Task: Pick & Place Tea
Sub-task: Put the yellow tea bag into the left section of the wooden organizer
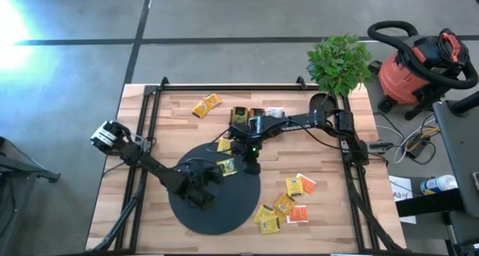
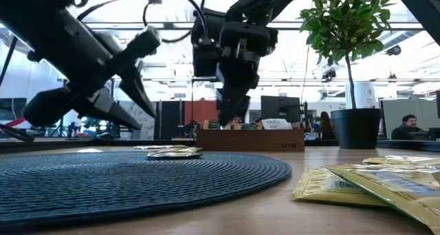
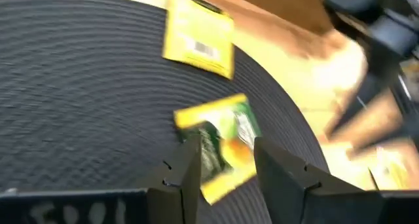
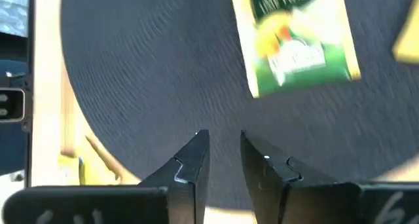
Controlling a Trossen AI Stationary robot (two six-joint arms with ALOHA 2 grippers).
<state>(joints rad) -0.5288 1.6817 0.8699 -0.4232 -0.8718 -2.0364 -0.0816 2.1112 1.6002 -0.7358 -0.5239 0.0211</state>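
Fingers (image 3: 190,178) of left gripper (image 1: 203,183) parted, empty, over black mat (image 1: 187,207).
We see right gripper (image 1: 249,165) parted too; yellow sachet (image 1: 226,166) lies flat between them, tilted.

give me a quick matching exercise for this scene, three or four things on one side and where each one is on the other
Things:
1. potted plant
2. black mat
3. wooden tray
4. left pincer

Places:
A. over the mat, beside a yellow sachet
B. at the table's far right corner
C. at the table's near middle
D. along the table's far edge, near the middle

Pairs: 1-B, 2-C, 3-D, 4-A
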